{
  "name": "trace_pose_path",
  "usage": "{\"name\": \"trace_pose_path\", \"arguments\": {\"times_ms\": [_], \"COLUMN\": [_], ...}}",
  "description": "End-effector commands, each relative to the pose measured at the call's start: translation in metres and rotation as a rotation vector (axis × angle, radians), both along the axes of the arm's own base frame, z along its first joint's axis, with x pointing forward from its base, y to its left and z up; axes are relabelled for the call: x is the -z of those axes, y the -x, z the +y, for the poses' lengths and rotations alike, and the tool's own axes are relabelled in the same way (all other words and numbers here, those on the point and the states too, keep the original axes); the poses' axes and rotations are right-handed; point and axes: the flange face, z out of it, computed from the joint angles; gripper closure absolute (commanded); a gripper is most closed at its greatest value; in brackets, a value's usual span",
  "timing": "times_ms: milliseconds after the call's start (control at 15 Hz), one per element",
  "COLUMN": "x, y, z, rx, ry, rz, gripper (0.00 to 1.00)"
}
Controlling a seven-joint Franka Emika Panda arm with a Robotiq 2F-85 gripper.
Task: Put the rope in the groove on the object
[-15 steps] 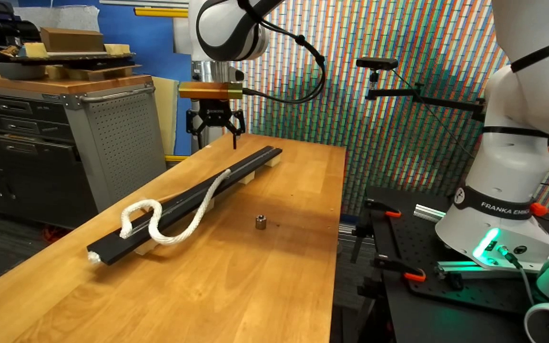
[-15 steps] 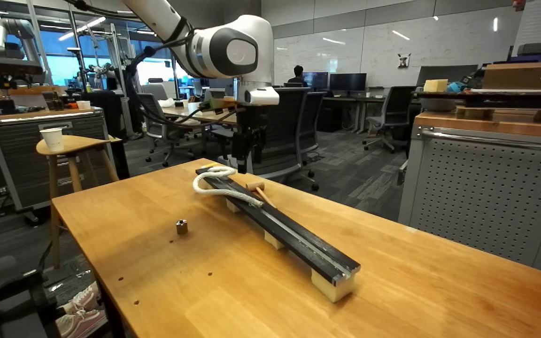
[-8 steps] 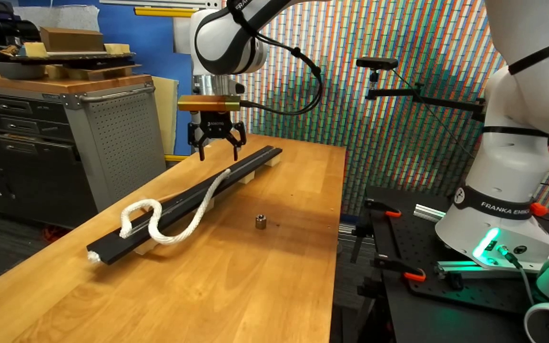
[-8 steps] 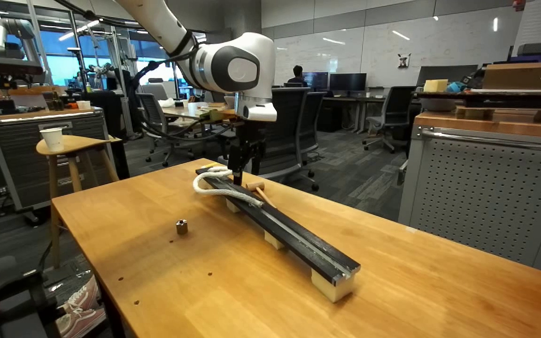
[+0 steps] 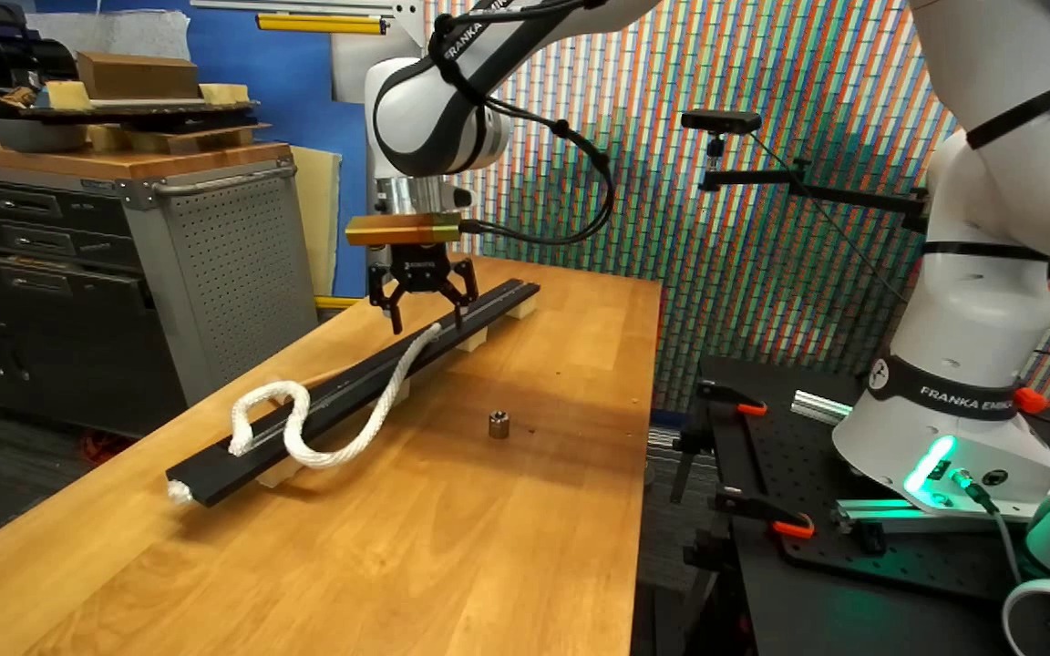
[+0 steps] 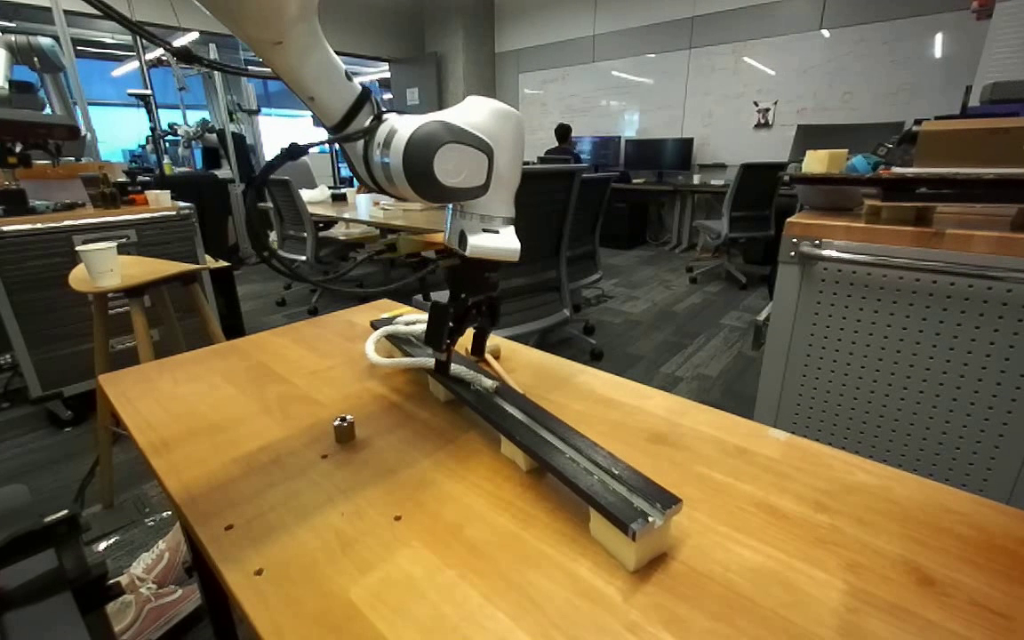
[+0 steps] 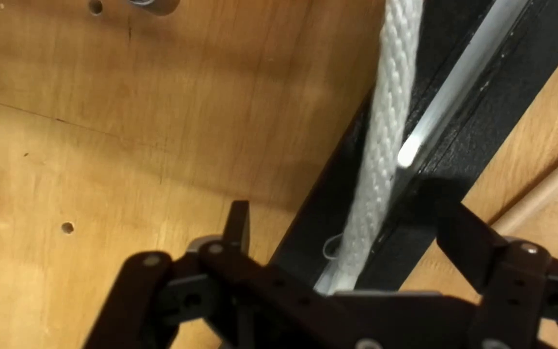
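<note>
1. see the gripper (image 5: pixel 428 326) pointing down, low over the black bar (image 6: pixel 556 457), close to one end of the rope (image 7: pixel 386 131).
2. find jaws standing wide apart; in the wrist view, catch the rope showing in the gap between them. cannot tell about contact with rope or bar.
3. follow the rope from that end, on top of the bar, out over one side in a bend, back across the bar in a loop, then down onto the bar again.
4. make out the groove (image 7: pixel 460 80) running lengthwise down the bar, shiny in parts; in the wrist view, notice the rope slanting over it. cannot tell about any length of rope down inside.
5. spot a white frayed tuft (image 5: pixel 180 492) at the end of the bar in an exterior view; cannot tell whether part of the same rope.
6. see pale blocks (image 6: pixel 629 547) propping the bar up off the wooden table (image 5: pixel 525 547).
7. note a small metal cylinder (image 5: pixel 499 425) standing on the table, well apart from the bar.
8. see a wooden handle (image 7: pixel 545 191) lying just beside the bar, on the opposite side from the cylinder.
</note>
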Motion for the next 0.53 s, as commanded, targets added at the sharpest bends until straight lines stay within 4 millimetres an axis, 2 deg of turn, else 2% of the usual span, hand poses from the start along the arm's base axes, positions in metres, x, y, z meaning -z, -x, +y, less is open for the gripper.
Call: {"name": "trace_pose_path", "arguments": {"times_ms": [0,67,133,200,267,467], "x": [0.0039,0.0052,0.0060,0.0067,0.0071,0.0059], "y": [-0.0090,-0.0091,-0.0094,-0.0099,-0.0103,-0.0113], "z": [-0.0028,-0.0033,-0.0034,-0.0034,-0.0029,-0.0016], "rx": [0.038,0.042,0.043,0.044,0.045,0.044], "ry": [-0.007,-0.005,-0.004,-0.002,0.002,0.006], "rz": [0.000,0.002,0.004,0.005,0.006,0.002], "gripper": [0.00,0.25,0.26,0.32,0.43,0.66]}}
